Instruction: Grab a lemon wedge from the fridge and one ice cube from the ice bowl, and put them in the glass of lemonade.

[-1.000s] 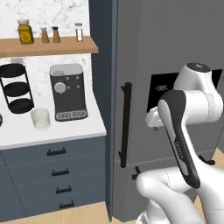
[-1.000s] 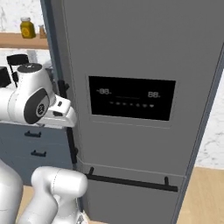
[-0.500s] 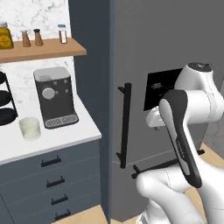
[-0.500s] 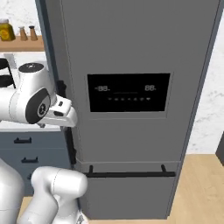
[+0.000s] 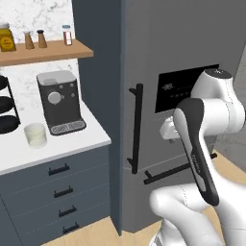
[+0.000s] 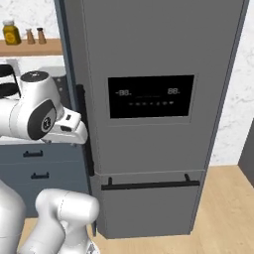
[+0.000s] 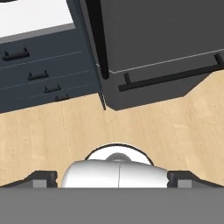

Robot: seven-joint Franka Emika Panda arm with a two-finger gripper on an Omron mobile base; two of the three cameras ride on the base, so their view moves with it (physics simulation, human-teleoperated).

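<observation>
The fridge (image 5: 158,43) stands shut, dark grey, with a black vertical bar handle (image 5: 136,127) and a black display panel (image 6: 151,96). The lemon wedge is hidden and the ice bowl is out of view. The glass of lemonade (image 5: 36,135), a small pale tumbler, sits on the white counter left of the coffee machine (image 5: 60,101). My gripper (image 7: 112,178) hangs in front of the fridge door, to the right of the handle, pointing down at the floor. Its fingertips (image 7: 41,177) stand wide apart, open, with nothing between them.
Dark grey drawers (image 5: 60,190) run under the counter (image 5: 86,141). A wooden shelf (image 5: 45,50) above holds several jars and shakers. A black tiered stand (image 5: 6,108) is at the far left. The fridge's lower drawer has a horizontal bar (image 6: 151,184). Wooden floor (image 7: 57,131) lies below.
The whole picture has shifted: the base has driven and both views moved with it, so more floor shows right of the fridge. The arm keeps its pose and the gripper stays open.
</observation>
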